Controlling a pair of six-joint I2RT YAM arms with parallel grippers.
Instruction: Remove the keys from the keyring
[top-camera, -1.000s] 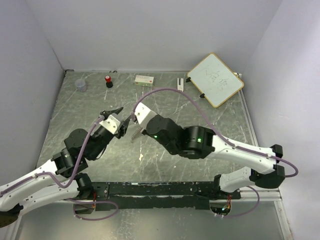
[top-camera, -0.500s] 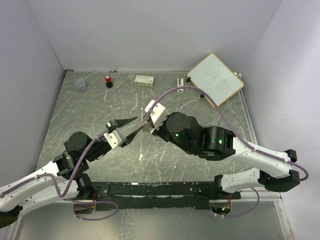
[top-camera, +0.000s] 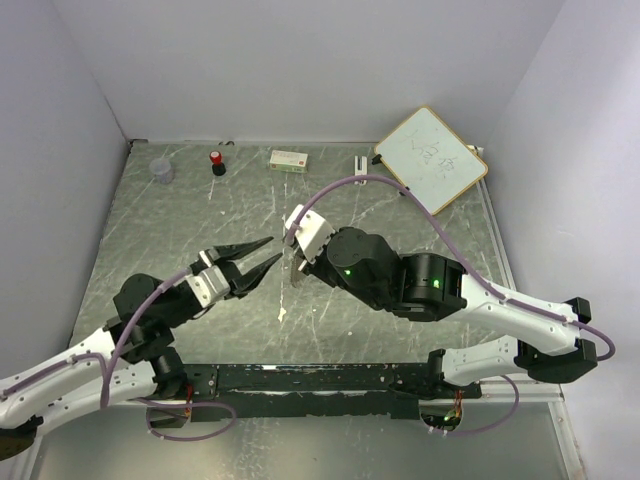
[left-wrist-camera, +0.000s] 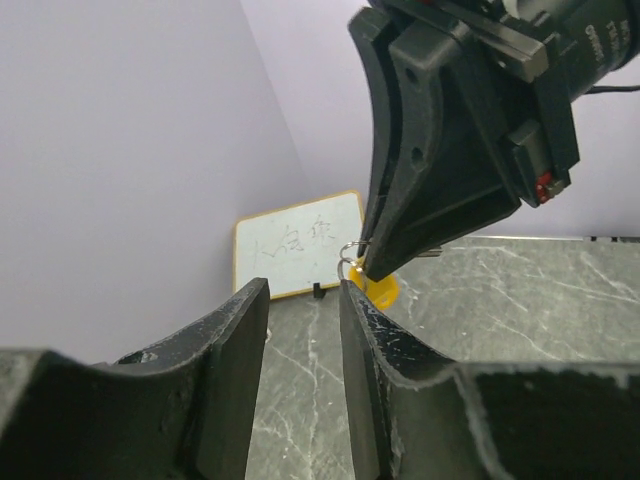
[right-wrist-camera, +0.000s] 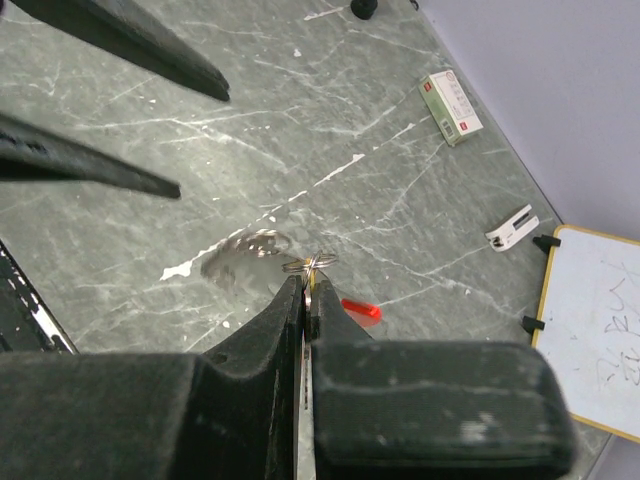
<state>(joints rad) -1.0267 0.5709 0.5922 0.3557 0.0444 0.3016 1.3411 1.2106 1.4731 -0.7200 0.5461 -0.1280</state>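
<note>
My right gripper (top-camera: 297, 268) is shut on the keyring (right-wrist-camera: 310, 263), a thin silvery loop that sticks out past its fingertips, held above the table. The yellow-headed key (left-wrist-camera: 381, 290) hangs at the ring in the left wrist view. The red key (right-wrist-camera: 360, 308) shows blurred just right of the right fingers; I cannot tell whether it hangs or lies. Another silvery ring-like cluster (right-wrist-camera: 256, 243) hangs at the ring too. My left gripper (top-camera: 270, 250) is open and empty, a short way left of the ring, its jaws pointing at it (left-wrist-camera: 300, 300).
A whiteboard (top-camera: 432, 158) leans at the back right, with a white clip (top-camera: 361, 168) beside it. A small box (top-camera: 288, 159), a red-capped black bottle (top-camera: 216, 161) and a clear cup (top-camera: 161, 170) stand along the back edge.
My left gripper has moved to the right and stands open. The right gripper has shifted right and now holds the bunch alone, pointing down.
</note>
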